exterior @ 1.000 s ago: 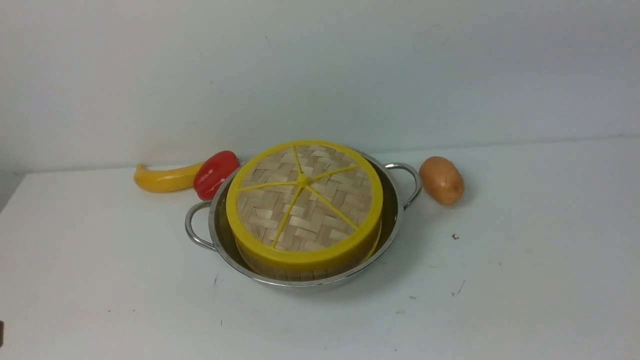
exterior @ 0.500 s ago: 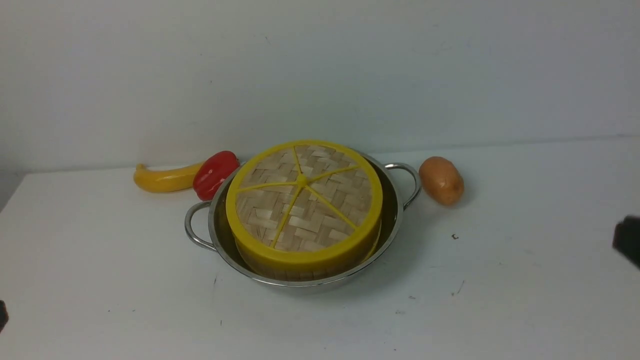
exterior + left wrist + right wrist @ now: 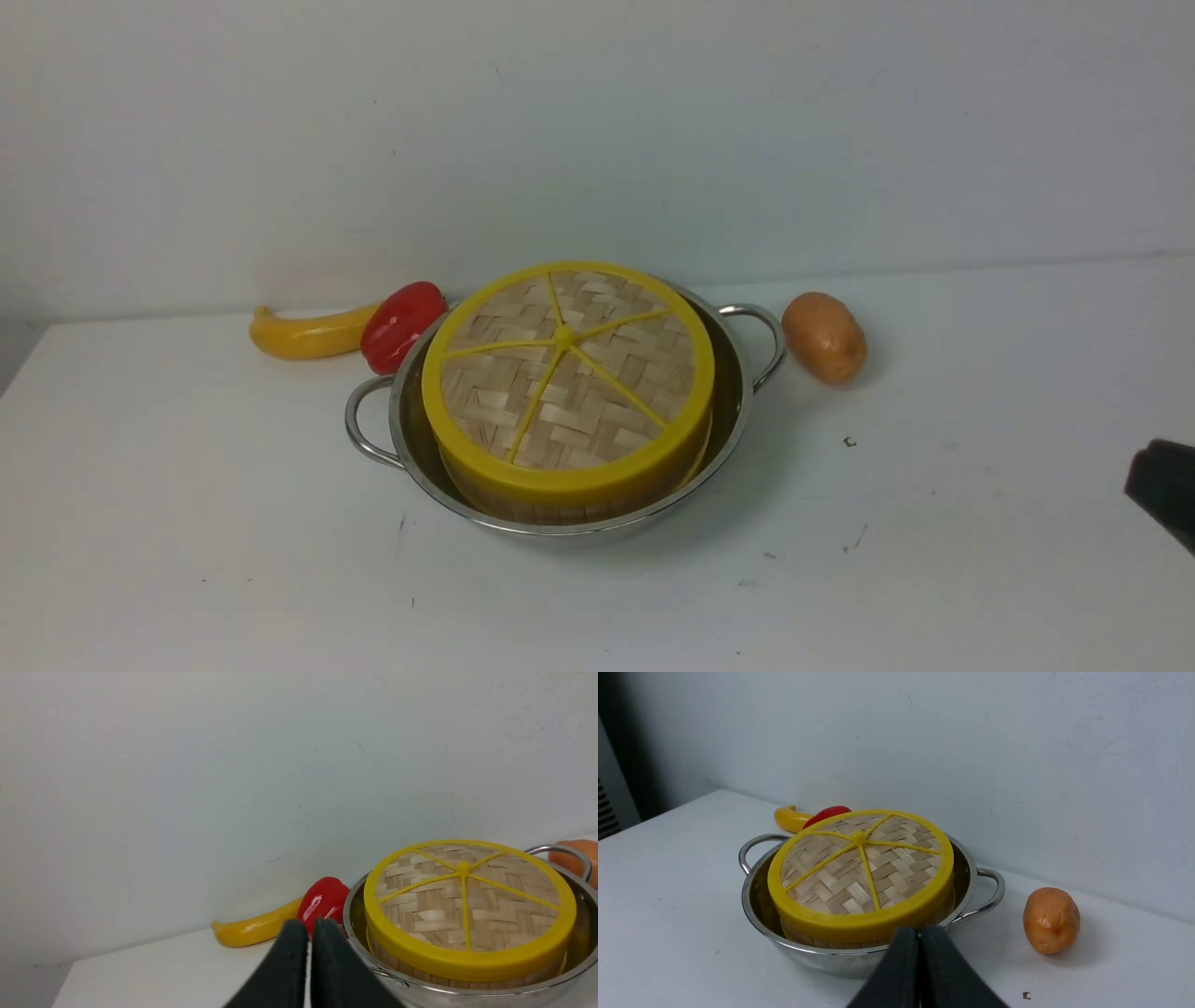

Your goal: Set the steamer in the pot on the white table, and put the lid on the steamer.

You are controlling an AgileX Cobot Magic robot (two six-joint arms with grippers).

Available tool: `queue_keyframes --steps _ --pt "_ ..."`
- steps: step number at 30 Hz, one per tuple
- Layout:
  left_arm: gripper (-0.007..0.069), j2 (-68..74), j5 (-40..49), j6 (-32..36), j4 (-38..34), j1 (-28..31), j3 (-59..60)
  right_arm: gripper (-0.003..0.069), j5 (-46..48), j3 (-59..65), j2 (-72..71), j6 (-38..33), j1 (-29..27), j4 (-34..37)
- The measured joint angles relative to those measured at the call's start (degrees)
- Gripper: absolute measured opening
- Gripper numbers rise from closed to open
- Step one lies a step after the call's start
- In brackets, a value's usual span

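Note:
The shiny steel pot stands mid-way across the white table. Inside it sits the bamboo steamer, of which only a strip of slatted wall shows. The woven lid, with its yellow rim and spokes, lies flat on the steamer. My left gripper is shut and empty, off the pot's left side, short of the handle. My right gripper is shut and empty too, back from the pot on its right side. In the front view only its dark tip shows at the right edge.
A yellow banana and a red pepper lie just behind the pot's left side, the pepper close to the rim. A brown potato lies right of the pot's right handle. A white wall rises behind the table.
A dark piece at the front view's left edge has left the view. The right gripper's tip came in at the right edge, then dropped lower. Pot, steamer and lid have not moved.

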Motion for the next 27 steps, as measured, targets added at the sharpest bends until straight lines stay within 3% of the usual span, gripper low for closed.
queue_keyframes --steps 6,19,27 --pt "0.0028 -0.49 -0.15 0.00 0.07 0.21 0.49 0.0041 0.12 0.04 -1.62 0.00 -0.66 0.00" --pt "0.0052 -3.44 -0.24 0.00 0.38 6.17 12.96 0.0078 0.33 0.04 -20.44 -0.05 -17.58 0.00" --pt "0.0067 -3.44 -0.05 0.05 0.38 6.17 17.06 0.0097 0.39 0.04 -22.86 -0.05 -18.26 0.00"
